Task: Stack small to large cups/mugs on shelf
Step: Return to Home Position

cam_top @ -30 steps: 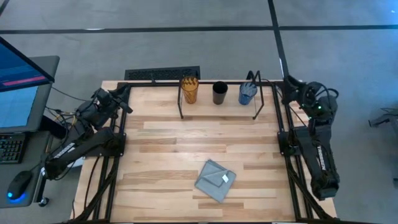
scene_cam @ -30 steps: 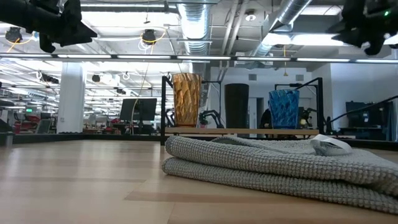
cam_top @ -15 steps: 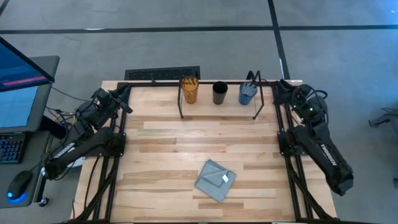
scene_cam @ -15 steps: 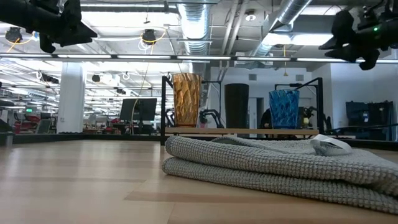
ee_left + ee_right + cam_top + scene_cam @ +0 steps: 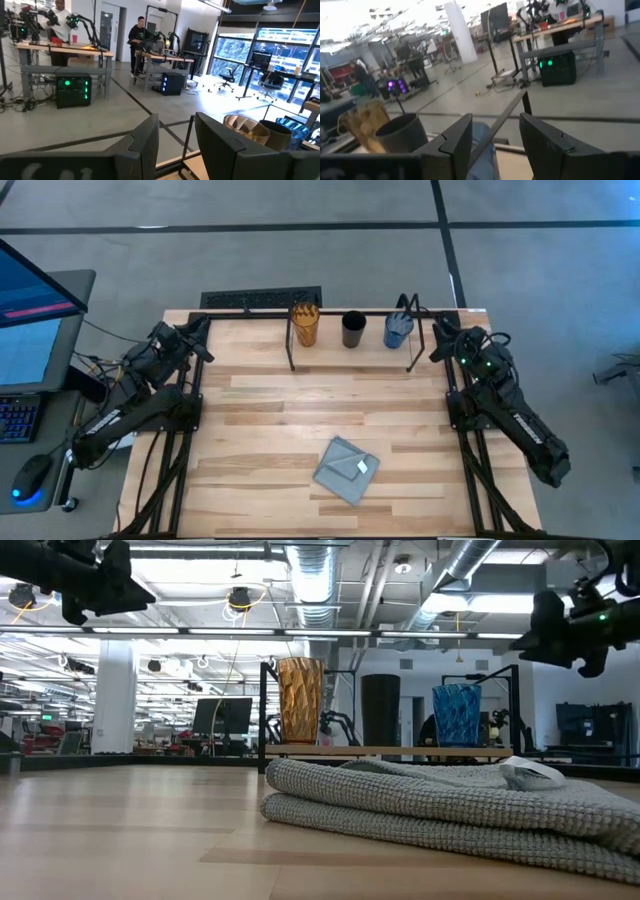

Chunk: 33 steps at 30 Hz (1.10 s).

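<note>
Looks not yet started, with orange cup (image 5: 304, 325), black cup (image 5: 353, 329) and blue cup (image 5: 398, 330) side by side, not nested, on the shelf (image 5: 380, 751) at 12 o'clock, left gripper (image 5: 175, 137) spread empty around 10, right gripper (image 5: 492, 132) spread empty around 2.

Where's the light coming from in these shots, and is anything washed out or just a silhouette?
Low view: ceiling lights behind the shelf backlight it; the orange cup and blue cup glow, while the black cup, left gripper and right gripper read as silhouettes. Right wrist view: the background is washed out. Left wrist view: bright windows. High view: even light, faint shadows.
</note>
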Each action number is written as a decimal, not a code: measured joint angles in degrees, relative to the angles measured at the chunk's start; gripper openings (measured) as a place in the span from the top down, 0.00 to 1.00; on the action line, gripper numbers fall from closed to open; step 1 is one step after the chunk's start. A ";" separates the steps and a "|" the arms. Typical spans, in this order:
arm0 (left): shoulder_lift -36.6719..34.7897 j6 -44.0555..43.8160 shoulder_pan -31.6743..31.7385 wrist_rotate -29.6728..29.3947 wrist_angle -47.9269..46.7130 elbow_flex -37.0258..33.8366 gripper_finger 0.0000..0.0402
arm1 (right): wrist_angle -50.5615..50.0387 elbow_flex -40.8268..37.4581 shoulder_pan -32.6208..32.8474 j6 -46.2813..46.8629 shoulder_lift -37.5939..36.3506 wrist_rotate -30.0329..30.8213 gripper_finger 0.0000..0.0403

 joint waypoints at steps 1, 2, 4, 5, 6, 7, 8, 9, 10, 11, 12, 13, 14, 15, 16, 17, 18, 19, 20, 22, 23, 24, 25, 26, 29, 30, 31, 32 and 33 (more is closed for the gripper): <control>0.00 0.16 0.00 -0.02 0.00 0.00 0.70 | -0.61 0.00 0.30 -0.02 0.00 0.01 0.54; 0.00 0.50 0.00 -0.02 -0.10 0.00 0.70 | -0.96 0.00 0.53 -0.02 0.00 0.14 0.54; 0.00 0.70 0.00 -0.06 -0.24 -0.17 0.70 | -0.83 0.00 0.82 -0.02 0.00 1.21 0.54; -0.02 0.59 0.00 -0.07 0.07 -0.62 0.70 | -0.89 0.00 0.82 -0.03 0.00 1.57 0.54; -0.02 0.31 0.00 -0.09 0.30 -1.19 0.70 | -0.88 -0.13 0.82 -0.02 0.00 1.68 0.54; -0.02 0.12 0.00 -0.18 0.80 -1.93 0.70 | -0.60 -0.51 0.82 0.11 0.00 1.64 0.54; -0.02 0.01 0.00 -0.65 1.75 -2.75 0.70 | -0.52 -1.02 0.82 0.58 0.00 1.54 0.54; -0.03 -0.25 0.00 -1.10 3.25 -3.73 0.70 | -0.32 -1.79 0.84 1.05 0.00 1.53 0.54; -0.08 -0.40 0.00 -1.31 5.12 -4.82 0.70 | 0.55 -2.73 0.99 1.66 0.02 1.43 0.54; -0.24 -0.50 0.00 -1.33 7.09 -5.86 0.70 | 1.78 -3.57 1.27 1.87 0.06 1.40 0.54; -0.37 -0.44 0.00 -1.34 8.81 -6.55 0.70 | 3.17 -4.07 1.65 1.91 0.05 1.43 0.54; -0.63 -0.06 0.00 -1.22 10.34 -7.10 0.70 | 4.24 -4.27 2.01 1.87 0.04 1.44 0.54; -0.98 0.13 0.00 -1.17 11.32 -7.67 0.70 | 4.53 -4.28 2.36 1.49 0.01 1.53 0.54; -1.36 0.11 0.00 -1.42 11.52 -8.22 0.70 | 4.21 -4.28 2.64 0.83 0.00 1.51 0.54; -1.74 0.04 0.00 -1.56 11.33 -8.84 0.70 | 3.77 -4.33 2.84 0.46 0.03 1.45 0.54; -2.18 -0.17 0.00 -1.56 11.01 -9.57 0.70 | 3.61 -4.37 3.18 0.26 0.04 1.47 0.54; -2.51 -0.22 0.00 -1.48 10.82 -10.19 0.70 | 3.65 -4.37 3.49 -0.07 0.04 1.51 0.54; -2.95 -0.39 0.00 -1.26 11.01 -10.77 0.70 | 3.72 -4.37 3.75 -0.46 0.04 1.57 0.54; -3.44 -0.69 0.00 -1.35 11.30 -11.44 0.70 | 3.65 -4.37 3.97 -0.53 0.04 1.73 0.54; -4.59 -1.13 0.00 -2.22 11.21 -12.59 0.70 | 3.37 -4.37 4.08 -0.53 0.04 2.31 0.54; -5.17 -1.27 0.00 -2.44 11.25 -13.18 0.70 | 3.09 -4.37 4.07 -0.53 0.04 2.41 0.54; -5.75 -1.33 0.00 -2.44 11.19 -13.55 0.70 | 2.74 -4.37 4.07 -0.53 0.04 2.49 0.54; -5.91 -1.33 0.00 -2.46 11.30 -13.72 0.70 | 2.48 -4.37 4.07 -0.53 0.04 2.52 0.54; -5.89 -1.33 0.00 -2.46 11.58 -13.75 0.70 | 2.45 -4.37 4.10 -0.44 0.04 2.52 0.54; -5.70 -1.29 0.00 -2.88 10.92 -13.78 0.70 | 2.46 -4.42 4.12 0.37 0.04 2.52 0.54; -5.70 -1.29 0.00 -2.90 10.93 -13.93 0.70 | 2.50 -4.56 4.21 0.42 0.04 2.52 0.54; -5.75 -1.29 0.00 -2.94 11.22 -14.22 0.70 | 2.59 -4.80 4.29 0.74 0.04 2.52 0.54; -5.75 -1.29 0.00 -2.97 11.28 -14.51 0.70 | 3.00 -5.30 4.47 1.08 0.04 2.52 0.54; -5.75 -1.28 0.00 -3.10 11.58 -15.07 0.70 | 3.54 -5.90 4.74 1.63 0.04 2.52 0.54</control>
